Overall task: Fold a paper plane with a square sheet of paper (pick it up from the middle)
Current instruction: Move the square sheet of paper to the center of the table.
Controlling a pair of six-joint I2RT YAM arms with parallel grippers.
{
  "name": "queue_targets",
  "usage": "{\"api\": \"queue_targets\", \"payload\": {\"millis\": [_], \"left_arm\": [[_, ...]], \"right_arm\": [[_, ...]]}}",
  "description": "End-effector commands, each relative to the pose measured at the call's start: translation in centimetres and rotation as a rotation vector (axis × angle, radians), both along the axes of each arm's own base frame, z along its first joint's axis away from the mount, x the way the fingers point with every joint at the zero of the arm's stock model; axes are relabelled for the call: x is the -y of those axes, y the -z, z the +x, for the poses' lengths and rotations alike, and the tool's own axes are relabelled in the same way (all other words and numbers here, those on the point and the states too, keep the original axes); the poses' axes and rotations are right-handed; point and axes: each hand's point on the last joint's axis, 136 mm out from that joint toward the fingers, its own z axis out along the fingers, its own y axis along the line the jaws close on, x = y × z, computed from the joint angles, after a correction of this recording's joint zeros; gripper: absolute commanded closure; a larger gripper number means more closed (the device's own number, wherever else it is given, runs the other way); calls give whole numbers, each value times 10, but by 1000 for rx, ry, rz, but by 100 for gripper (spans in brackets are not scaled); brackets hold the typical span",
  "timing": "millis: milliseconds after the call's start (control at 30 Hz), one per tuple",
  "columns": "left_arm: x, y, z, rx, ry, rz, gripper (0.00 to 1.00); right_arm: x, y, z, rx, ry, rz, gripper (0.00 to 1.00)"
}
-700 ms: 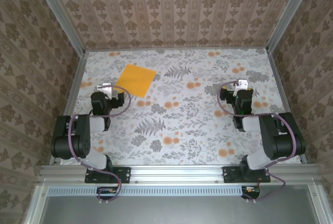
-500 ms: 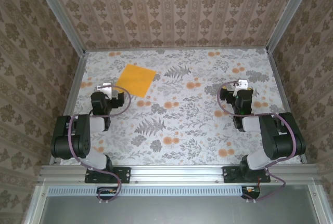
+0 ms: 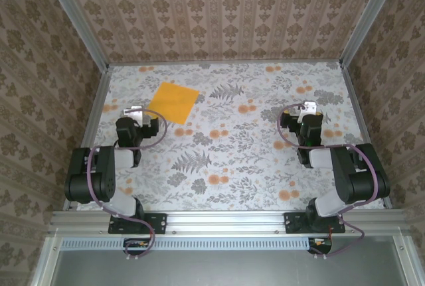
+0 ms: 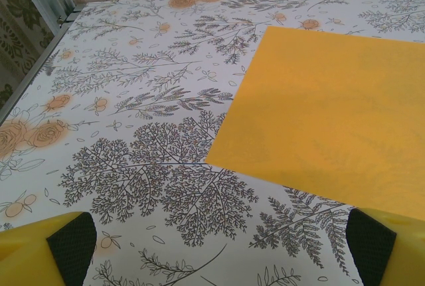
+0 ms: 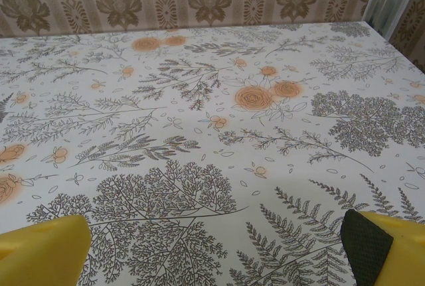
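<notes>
Left gripper (image 3: 133, 110) jaws are being held wide apart with nothing between them, low over the flower-printed table (image 3: 252, 166), and the right gripper (image 3: 307, 107) is likewise being held apart and empty, well away at three o'clock. The square sheet of paper (image 3: 173, 102) is lying flat at about ten o'clock from the table's middle, just beside the left gripper at its two o'clock and apart from its fingers. Being square, the sheet is showing no long axis. It is being seen turned out of line with the table's edges, so that one corner is pointing to about five o'clock and the opposite one to eleven, while the other diagonal is running from about eight to two. In the left wrist view the sheet is being cut off by the right edge of the picture, so that its far right corner is being hidden. A faint shadow is being cast across it. Only the yellow, dark-padded fingertips (image 4: 66, 249) are being shown at the bottom corners of that view. From above, both grippers are too small for their gaps to be made out clearly.
</notes>
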Motion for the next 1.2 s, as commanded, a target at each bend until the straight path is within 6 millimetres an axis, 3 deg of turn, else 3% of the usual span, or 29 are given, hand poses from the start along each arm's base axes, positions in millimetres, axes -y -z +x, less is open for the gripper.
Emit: {"api": "queue_targets", "payload": {"millis": [0, 167, 333, 400, 500, 633, 767, 900, 1167], "left_arm": [[1, -9, 3, 44, 5, 13, 0], [-11, -28, -12, 128, -72, 15, 0], [-22, -57, -22, 52, -157, -30, 0], [-24, -72, -22, 3, -194, -84, 0], [-28, -78, -23, -125, -280, -178, 0], [-6, -74, -7, -267, -236, -289, 0], [36, -65, 18, -371, -115, -389, 0], [65, -40, 40, -521, -88, -363, 2], [97, 5, 74, -690, -94, -372, 5]], "right_arm": [[1, 1, -2, 12, 7, 4, 0], [3, -21, -9, 10, 24, -6, 0], [14, -67, -16, 24, 121, 69, 0], [14, -73, -17, -21, 156, 140, 0], [12, -73, -18, -144, 214, 249, 0], [-8, -66, -8, -245, 180, 352, 0], [-34, -66, 0, -308, 108, 430, 0], [-64, -62, 4, -356, 23, 486, 0], [-108, -44, 5, -439, -60, 500, 0]]}}
